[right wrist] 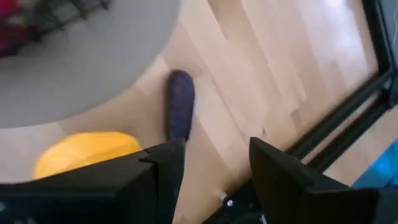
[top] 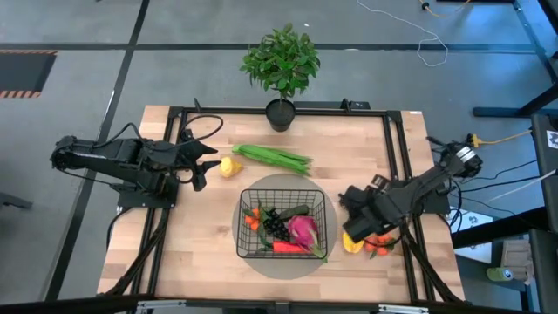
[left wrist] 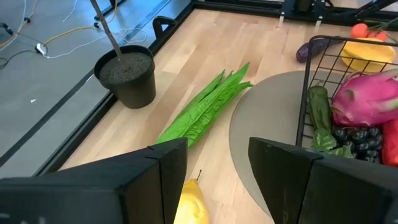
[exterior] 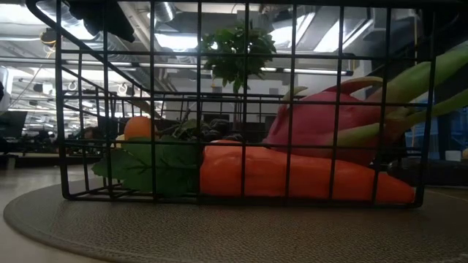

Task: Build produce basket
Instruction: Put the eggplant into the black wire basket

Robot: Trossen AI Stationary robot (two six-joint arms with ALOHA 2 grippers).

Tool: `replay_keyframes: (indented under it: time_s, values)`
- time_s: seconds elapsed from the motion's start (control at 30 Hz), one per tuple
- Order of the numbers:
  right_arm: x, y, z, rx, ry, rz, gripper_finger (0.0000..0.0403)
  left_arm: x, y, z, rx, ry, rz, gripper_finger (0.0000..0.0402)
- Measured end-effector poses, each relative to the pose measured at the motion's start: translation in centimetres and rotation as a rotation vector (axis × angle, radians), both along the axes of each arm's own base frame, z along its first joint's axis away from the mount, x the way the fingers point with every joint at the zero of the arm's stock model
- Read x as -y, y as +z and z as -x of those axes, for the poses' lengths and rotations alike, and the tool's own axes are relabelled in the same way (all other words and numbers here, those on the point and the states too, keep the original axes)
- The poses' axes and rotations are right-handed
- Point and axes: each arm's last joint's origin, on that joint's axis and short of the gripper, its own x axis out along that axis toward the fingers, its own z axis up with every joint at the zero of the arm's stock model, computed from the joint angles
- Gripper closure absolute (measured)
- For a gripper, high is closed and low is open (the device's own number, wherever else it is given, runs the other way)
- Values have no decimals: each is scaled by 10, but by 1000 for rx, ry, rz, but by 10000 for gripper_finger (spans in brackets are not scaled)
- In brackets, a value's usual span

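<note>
left claw (top: 207, 162) hovering open at pear (top: 230, 167) | right claw (right wrist: 211, 168) open over mango (right wrist: 84, 152), eggplant (right wrist: 180, 102), right bench edge | basket (top: 248, 247) mid-bench | risk: pear rolling away

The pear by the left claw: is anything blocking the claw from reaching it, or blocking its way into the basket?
Nothing visible blocks it. The pear lies right at the open left gripper, with bare wood between. Toward the basket there is only wood and the flat grey mat; the green beans lie off to the side.
</note>
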Motion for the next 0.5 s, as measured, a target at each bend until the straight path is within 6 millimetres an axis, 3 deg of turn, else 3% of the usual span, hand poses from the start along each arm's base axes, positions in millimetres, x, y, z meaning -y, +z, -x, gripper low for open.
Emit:
replay_keyframes:
  time_s: [0.3, 0.5]
  values:
    - [30, -34, 54, 94, -255, 6, 235, 0, 0, 0, -1, 0, -1, 241]
    - [32, -70, 59, 195, -251, -156, 235, 0, 0, 0, -1, 0, 0, 241]
